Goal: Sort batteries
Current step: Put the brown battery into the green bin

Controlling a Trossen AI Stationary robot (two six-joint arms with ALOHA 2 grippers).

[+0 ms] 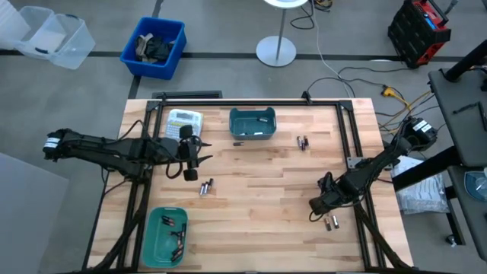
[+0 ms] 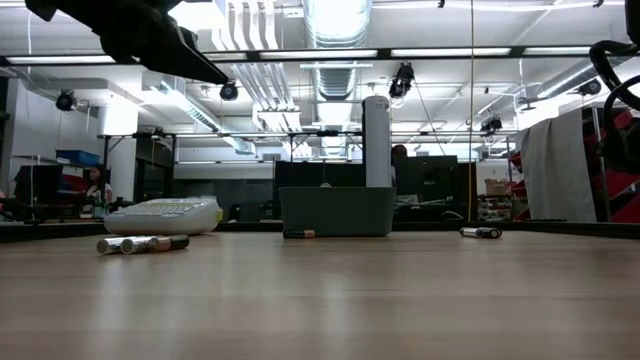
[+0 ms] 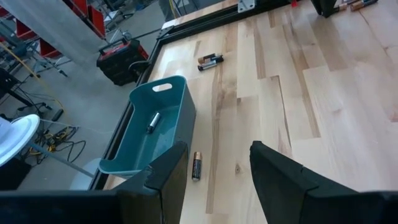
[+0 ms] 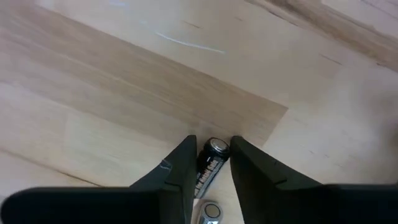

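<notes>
Down low, right hand (image 4: pixel 210 163) straddling a black battery (image 4: pixel 210 164) with shiny metal end, left hand (image 3: pixel 217 167) spread wide

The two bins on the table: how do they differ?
The far bin is a darker teal and sits at the table's back edge; the near bin is a lighter green and sits at the front left corner. The far one shows one battery; the near one several. Both are open-topped.
</notes>
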